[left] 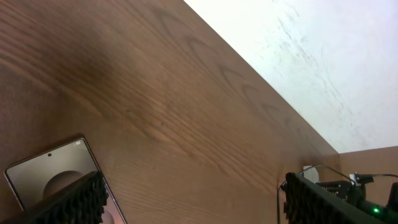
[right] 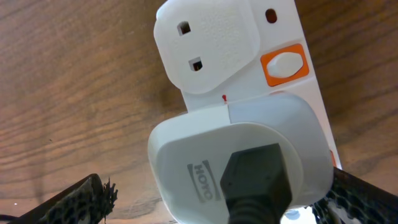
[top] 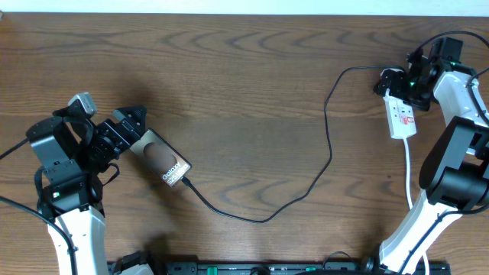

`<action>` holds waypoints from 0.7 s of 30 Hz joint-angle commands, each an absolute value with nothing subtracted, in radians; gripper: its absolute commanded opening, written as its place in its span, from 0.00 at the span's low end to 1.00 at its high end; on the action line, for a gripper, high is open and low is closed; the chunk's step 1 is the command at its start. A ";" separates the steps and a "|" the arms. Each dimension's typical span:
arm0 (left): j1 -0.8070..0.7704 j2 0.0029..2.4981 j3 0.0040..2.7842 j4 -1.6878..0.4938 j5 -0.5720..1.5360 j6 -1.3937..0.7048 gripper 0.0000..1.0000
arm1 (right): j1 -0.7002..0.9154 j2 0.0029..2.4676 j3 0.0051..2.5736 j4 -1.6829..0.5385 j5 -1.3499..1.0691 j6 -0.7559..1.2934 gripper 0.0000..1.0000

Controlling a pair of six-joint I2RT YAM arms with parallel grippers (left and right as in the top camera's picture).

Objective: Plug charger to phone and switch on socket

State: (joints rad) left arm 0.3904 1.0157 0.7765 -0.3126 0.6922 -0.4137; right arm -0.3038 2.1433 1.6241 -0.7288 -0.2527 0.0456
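Right claw (right: 221,199) agape — at socket (right: 286,37)

The phone (top: 162,160) lies flat on the table (top: 229,69) at my left, its far end beside my left gripper (top: 134,128); the charger (top: 329,145) reaches its near end, runs right, then curves back to the plug (right: 186,149) on the socket (top: 403,118); the socket lies far right, its far end under my right gripper (top: 397,82).

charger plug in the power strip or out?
In. The white charger plug sits seated on the power strip, its black cable leaving toward the camera.
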 commanded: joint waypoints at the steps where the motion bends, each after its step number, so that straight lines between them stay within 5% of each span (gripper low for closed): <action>1: 0.385 1.019 0.780 -0.314 0.683 -0.393 0.88 | -0.275 2.166 1.606 -0.752 -0.426 0.075 0.99; 21: 0.385 1.019 0.780 -0.322 0.683 -0.393 0.88 | -0.332 2.155 1.658 -0.822 -0.406 0.089 0.99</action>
